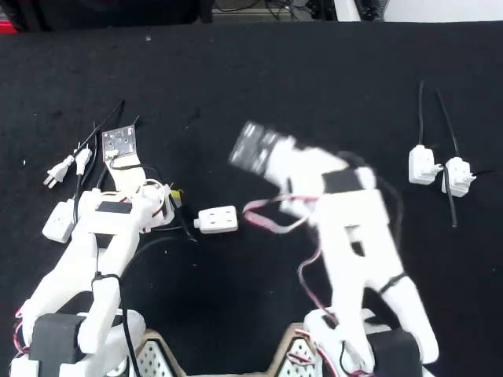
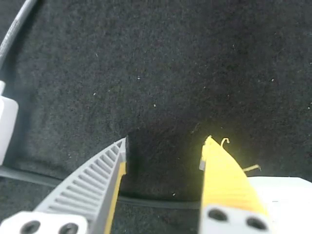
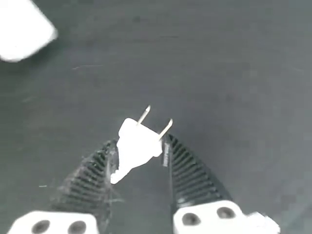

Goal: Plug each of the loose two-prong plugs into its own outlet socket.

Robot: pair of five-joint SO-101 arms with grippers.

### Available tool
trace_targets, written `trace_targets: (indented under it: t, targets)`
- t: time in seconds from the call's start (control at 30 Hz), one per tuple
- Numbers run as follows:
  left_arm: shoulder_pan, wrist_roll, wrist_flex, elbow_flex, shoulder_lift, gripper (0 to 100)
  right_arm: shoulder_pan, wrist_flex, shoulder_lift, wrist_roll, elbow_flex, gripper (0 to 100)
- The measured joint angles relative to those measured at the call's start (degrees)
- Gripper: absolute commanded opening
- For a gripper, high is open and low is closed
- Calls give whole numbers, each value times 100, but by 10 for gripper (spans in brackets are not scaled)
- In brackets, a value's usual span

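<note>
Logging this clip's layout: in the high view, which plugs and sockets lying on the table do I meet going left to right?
Loose two-prong plug → middle white socket → corded white block → second corded white block.

Robotics lab bench, black felt-covered table (image 1: 259, 71), tangled cables (image 1: 275, 8) behind

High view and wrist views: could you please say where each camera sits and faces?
High view: above, looking down on the table, left arm and right arm.
Left wrist view: on that wrist, facing the table past the open left gripper.
Right wrist view: on that wrist, facing down past the right gripper, shut on a plug.
All share the table.
</note>
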Motion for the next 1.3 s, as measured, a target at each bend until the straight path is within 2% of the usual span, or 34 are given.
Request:
trace_targets:
  t: [0.13, 0.2, 0.57, 0.63, 0.9, 1.07, 1.3]
  targets:
    - [0, 0, 0, 0, 0, 242, -589, -527, 0, 53, 1327, 184]
    - [0, 0, 0, 0, 0, 242, -686, -615, 0, -88, 1653, 220]
    - [0, 0, 0, 0, 0, 242, -686, -668, -70, -2927, 1723, 163]
    - [0, 0, 0, 0, 0, 242, -686, -668, -70, -3218, 1723, 163]
    - [0, 0, 0, 0, 0, 242, -105, -580, -70, -3719, 1723, 166]
    - [0, 0, 0, 0, 0, 242, -431, -273, -70, -3771, 1723, 166]
    - [0, 0, 0, 0, 0, 242, -914, -431, -70, -3780, 1758, 165]
